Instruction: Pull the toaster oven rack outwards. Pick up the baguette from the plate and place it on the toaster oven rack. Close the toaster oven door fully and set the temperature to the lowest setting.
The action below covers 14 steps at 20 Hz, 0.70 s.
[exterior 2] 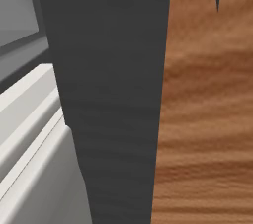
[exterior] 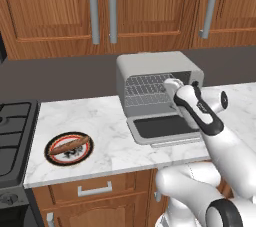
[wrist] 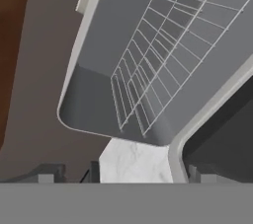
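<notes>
Silver wire toaster oven rack (exterior: 146, 92) sits inside the toaster oven (exterior: 155, 66) above its dropped door (exterior: 165, 127), gripper (wrist: 141, 172) spread empty before it, baguette (exterior: 69, 145) on the plate (exterior: 52, 157) left.

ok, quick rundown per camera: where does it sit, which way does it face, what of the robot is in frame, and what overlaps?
Left base view: behind the arm to its left, looking forward and down at the marble counter, the toaster oven with its door folded down, and the baguette on the plate; the white arm rises at lower right.
Right base view: close against a dark panel beside wood.
Hand view: looks along the open end effector into the oven cavity at the rack.
Shared: left base and hand views both show the oven, rack and counter.
</notes>
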{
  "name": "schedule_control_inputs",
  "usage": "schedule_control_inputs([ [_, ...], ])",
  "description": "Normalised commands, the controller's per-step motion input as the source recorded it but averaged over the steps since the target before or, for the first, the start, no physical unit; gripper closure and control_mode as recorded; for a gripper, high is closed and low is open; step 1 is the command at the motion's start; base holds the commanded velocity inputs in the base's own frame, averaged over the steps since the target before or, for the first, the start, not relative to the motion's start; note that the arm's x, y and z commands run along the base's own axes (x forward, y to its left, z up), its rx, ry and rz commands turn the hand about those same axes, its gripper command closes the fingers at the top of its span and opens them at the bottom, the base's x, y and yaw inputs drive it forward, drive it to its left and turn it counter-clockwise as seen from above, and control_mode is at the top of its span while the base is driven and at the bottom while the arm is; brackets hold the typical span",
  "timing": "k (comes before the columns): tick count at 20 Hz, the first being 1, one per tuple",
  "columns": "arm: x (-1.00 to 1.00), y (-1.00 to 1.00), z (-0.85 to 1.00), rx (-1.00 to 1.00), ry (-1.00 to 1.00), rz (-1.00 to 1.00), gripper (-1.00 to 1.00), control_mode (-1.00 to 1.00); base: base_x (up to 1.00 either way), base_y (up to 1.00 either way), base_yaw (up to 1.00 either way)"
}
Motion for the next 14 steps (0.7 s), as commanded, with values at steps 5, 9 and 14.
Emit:
schedule_control_inputs([
  [5, 0.2, 0.02, -0.3, 0.0, 0.0, -0.01, -1.0, -1.0, 0.0, 0.0, 0.0],
  [9, 0.17, 0.04, -0.39, 0.0, 0.0, 0.0, -1.0, -1.0, 0.0, 0.0, 0.0],
  [14, 0.17, 0.04, -0.26, 0.0, 0.0, 0.0, -1.0, -1.0, 0.0, 0.0, 0.0],
])
